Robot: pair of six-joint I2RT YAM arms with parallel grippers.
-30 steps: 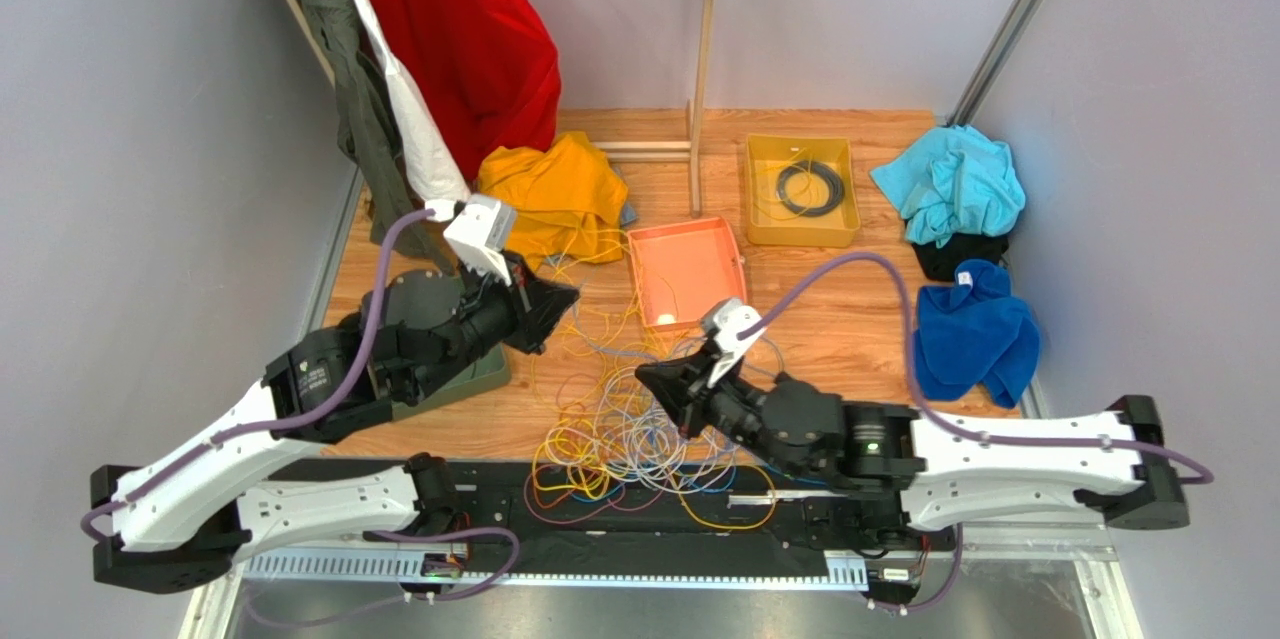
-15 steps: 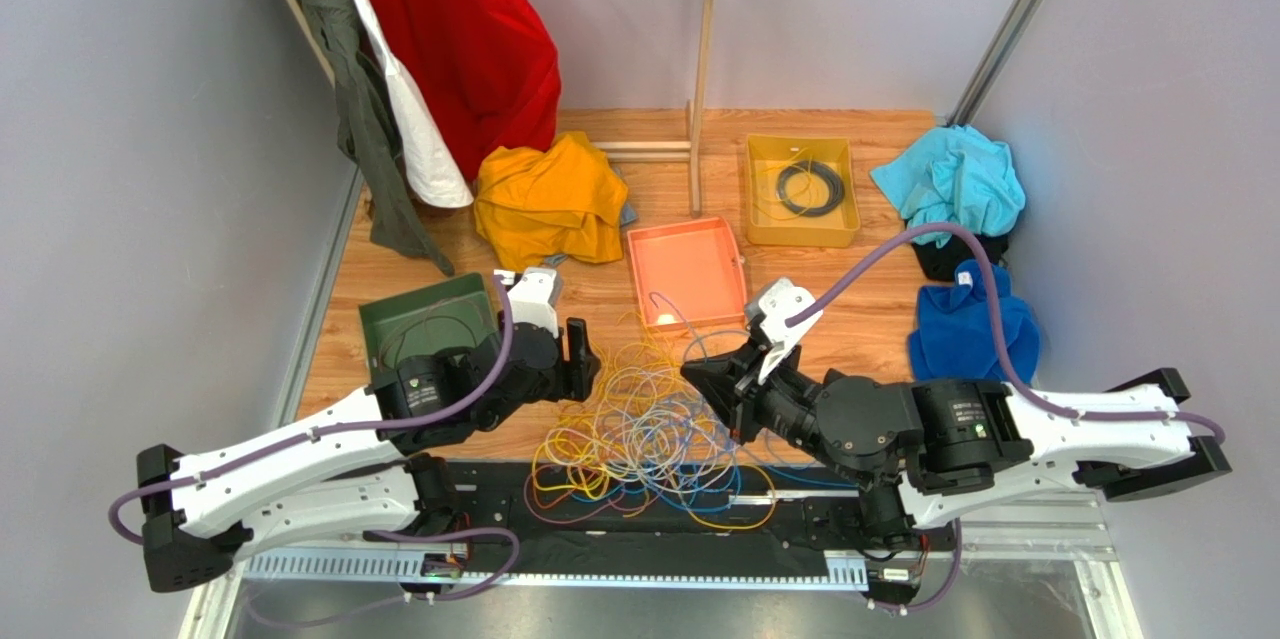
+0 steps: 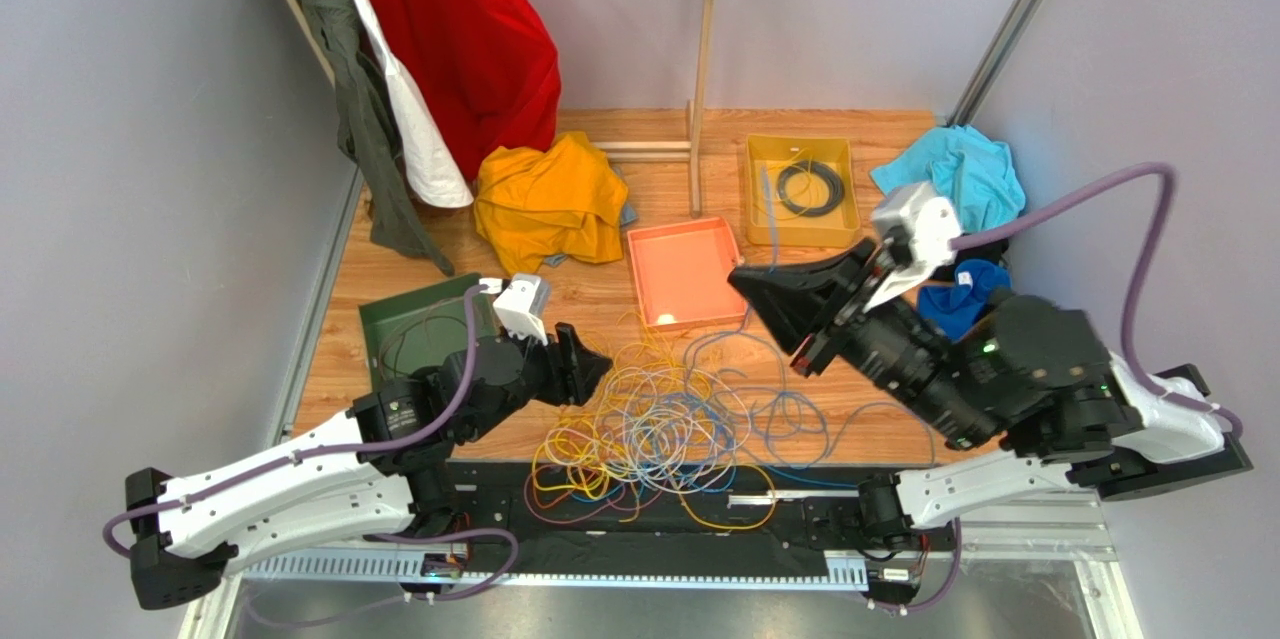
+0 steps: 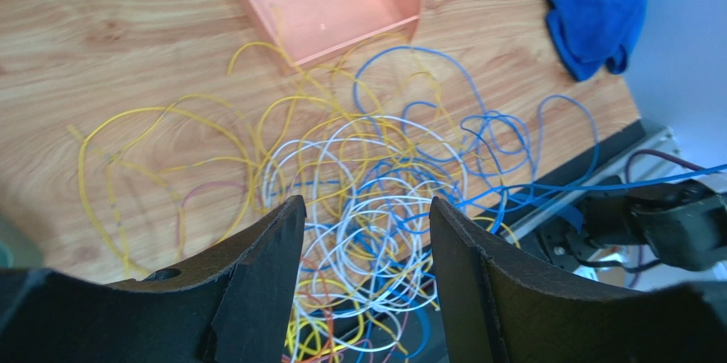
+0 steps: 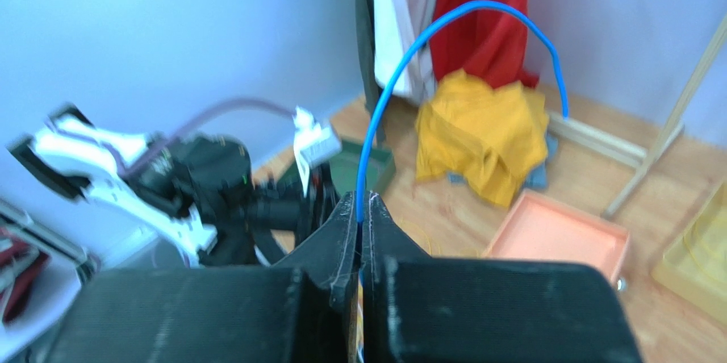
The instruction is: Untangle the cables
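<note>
The cables lie in a loose tangle of yellow, white, blue and orange wires at the table's near middle. My left gripper hovers at the tangle's left edge. In the left wrist view it stands open above the white and blue loops, with nothing between its fingers. My right gripper is raised over the orange tray's right side. It is shut on a blue cable, which arcs up out of the jaws. In the top view that blue cable trails down toward the tangle.
An orange tray sits behind the tangle and a yellow tray with a black coil farther back. A green bin is at the left. Yellow cloth, teal cloth, blue cloth and a wooden pole stand around.
My left gripper has come down at the tangle's left edge and opened. My right arm has risen and swung back right, drawing the blue cable up.
</note>
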